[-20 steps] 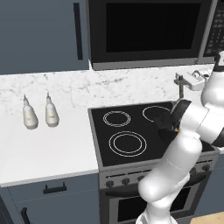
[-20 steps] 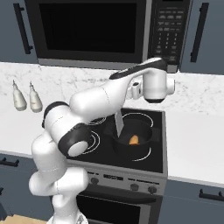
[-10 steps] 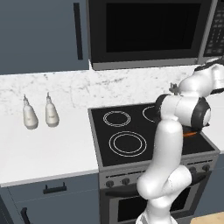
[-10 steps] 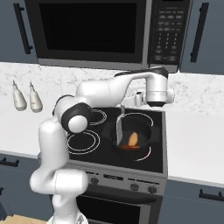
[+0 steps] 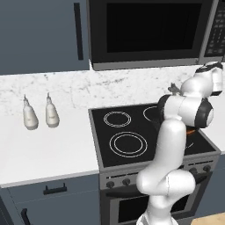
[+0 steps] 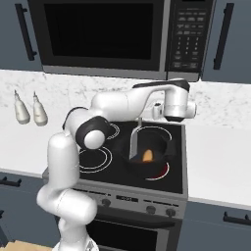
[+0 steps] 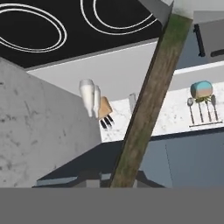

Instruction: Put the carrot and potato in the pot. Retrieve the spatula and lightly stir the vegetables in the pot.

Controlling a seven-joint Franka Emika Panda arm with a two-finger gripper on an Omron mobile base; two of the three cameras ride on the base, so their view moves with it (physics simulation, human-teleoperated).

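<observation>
Hand (image 6: 139, 116) grips the dark-handled, grey-bladed spatula (image 6: 133, 144) upright in the black pot (image 6: 149, 156).

In the left base view the white arm is hiding most of the wide black pot (image 5: 190, 136); the right one shows an orange vegetable inside.

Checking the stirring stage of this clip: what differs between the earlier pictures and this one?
The arm has moved its hand only slightly, still above the pot, and its elbow has shifted. The spatula now stands tilted in the pot beside an orange vegetable, its handle crossing the hand view; whether the gripper has let go is unclear. The two white bottles stayed put.
</observation>
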